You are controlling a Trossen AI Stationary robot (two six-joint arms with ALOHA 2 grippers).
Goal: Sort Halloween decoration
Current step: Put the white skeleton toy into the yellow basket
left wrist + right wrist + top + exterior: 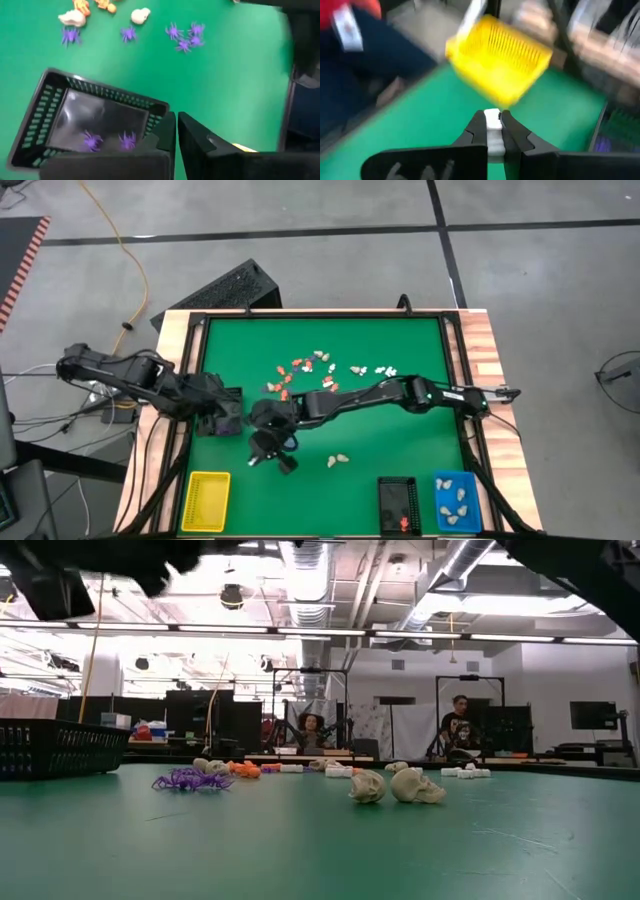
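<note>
Tiny figurines (305, 370) scattered over the green bench (400, 430): orange-red ones bunched mid-bench, white ones (372, 369) beside them, two cream skulls (398, 785) apart toward the front, five purple spiders (183, 37) loose on the mat. Two more spiders (107, 141) inside a black tray (90, 120) by the left gripper (176, 131), jaws closed together and empty just beside the tray's rim. Right gripper (493, 131) well above the bench's left front part, jaws closed on a small white piece (492, 122). Along the front edge, three trays: yellow (206, 500), black (397, 505) with one orange-red figurine, blue (456, 502) with about four pale ones.
</note>
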